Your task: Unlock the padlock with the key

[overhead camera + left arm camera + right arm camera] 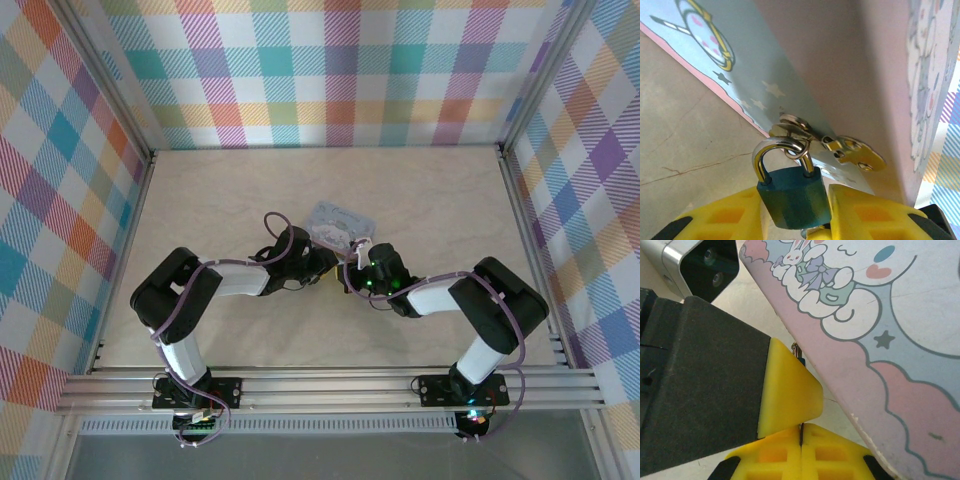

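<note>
padlock (pixel 792 197) looks small, light, rigid, slick. hangs by shackle on hasp (pixel 840 147) at 6 o'clock of tin (pixel 850 75), likely swings. hold flat body sides. left tool (pixel 796 195) flanks body, can't tell if clamped. right tool (pixel 801 432) at padlock's 3 o'clock, pinched shut.

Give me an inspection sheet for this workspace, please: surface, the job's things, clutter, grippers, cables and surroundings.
Surface: beige marbled table, faint veins, no spills.
Job's things: blue padlock, shackle looks closed, hooked through the hasp of the cartoon tin.
Clutter: nothing seen.
Grippers: left gripper has its yellow fingers either side of the padlock body, contact unclear; right gripper shut beside the tin, a thin dark sliver at the seam, perhaps the key.
Cables: purple cables run along both arms, no snag visible.
Surroundings: plaid walls, aluminium rail at the near edge.
</note>
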Controlling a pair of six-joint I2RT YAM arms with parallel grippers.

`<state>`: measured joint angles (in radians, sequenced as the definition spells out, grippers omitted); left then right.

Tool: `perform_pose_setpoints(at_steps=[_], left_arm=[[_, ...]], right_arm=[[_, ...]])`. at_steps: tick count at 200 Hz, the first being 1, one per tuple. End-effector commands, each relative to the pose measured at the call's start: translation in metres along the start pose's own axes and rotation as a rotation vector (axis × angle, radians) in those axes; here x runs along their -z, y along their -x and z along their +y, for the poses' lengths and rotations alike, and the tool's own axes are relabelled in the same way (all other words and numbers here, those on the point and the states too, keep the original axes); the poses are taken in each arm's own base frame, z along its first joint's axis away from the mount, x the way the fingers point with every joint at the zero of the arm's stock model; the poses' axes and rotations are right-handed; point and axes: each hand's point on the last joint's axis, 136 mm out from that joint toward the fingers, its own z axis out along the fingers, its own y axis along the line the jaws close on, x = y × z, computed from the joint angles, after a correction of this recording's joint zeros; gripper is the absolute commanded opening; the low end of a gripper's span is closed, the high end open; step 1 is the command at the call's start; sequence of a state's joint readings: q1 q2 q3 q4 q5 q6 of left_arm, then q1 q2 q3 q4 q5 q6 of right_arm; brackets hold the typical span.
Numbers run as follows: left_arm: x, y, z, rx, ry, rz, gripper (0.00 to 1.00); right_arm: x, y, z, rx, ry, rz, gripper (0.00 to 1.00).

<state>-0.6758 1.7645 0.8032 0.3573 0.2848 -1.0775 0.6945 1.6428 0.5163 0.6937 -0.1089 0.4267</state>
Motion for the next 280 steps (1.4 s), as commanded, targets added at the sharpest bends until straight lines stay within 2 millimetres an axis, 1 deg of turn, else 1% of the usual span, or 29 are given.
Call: perform_pose_setpoints(at_steps=[1, 48, 78, 94, 136, 151, 171, 204, 219, 280], left_arm=[[-0.003, -0.019, 0.003, -0.007, 0.023, 0.058, 0.37], [0.008, -0.010, 0.003, 0.005, 0.010, 0.021, 0.48], [0.014, -0.002, 0.005, 0.038, -0.003, -0.009, 0.53], [0.013, 0.001, 0.004, 0.053, -0.019, -0.008, 0.53], [0.012, 0.005, -0.008, 0.080, -0.106, -0.009, 0.51], [0.013, 0.007, -0.008, 0.084, -0.113, -0.019, 0.51], [0.015, 0.009, -0.005, 0.095, -0.106, -0.032, 0.51], [0.015, 0.010, 0.010, 0.122, -0.049, -0.044, 0.51], [0.015, 0.011, 0.015, 0.133, -0.031, -0.052, 0.50], [0.020, 0.019, 0.021, 0.157, -0.015, -0.091, 0.44]], right_arm=[[0.000, 0.026, 0.022, 0.037, 0.087, -0.101, 0.00], [-0.002, 0.022, 0.020, 0.034, 0.080, -0.085, 0.00], [-0.004, 0.020, 0.019, 0.033, 0.081, -0.079, 0.00], [-0.004, 0.021, 0.020, 0.034, 0.082, -0.079, 0.00], [-0.005, 0.020, 0.019, 0.035, 0.078, -0.074, 0.00], [-0.005, 0.019, 0.019, 0.035, 0.079, -0.070, 0.00], [-0.006, 0.017, 0.018, 0.032, 0.078, -0.064, 0.00], [-0.007, 0.016, 0.018, 0.031, 0.079, -0.062, 0.00], [-0.007, 0.015, 0.017, 0.031, 0.078, -0.060, 0.00], [-0.007, 0.016, 0.018, 0.031, 0.079, -0.060, 0.00]])
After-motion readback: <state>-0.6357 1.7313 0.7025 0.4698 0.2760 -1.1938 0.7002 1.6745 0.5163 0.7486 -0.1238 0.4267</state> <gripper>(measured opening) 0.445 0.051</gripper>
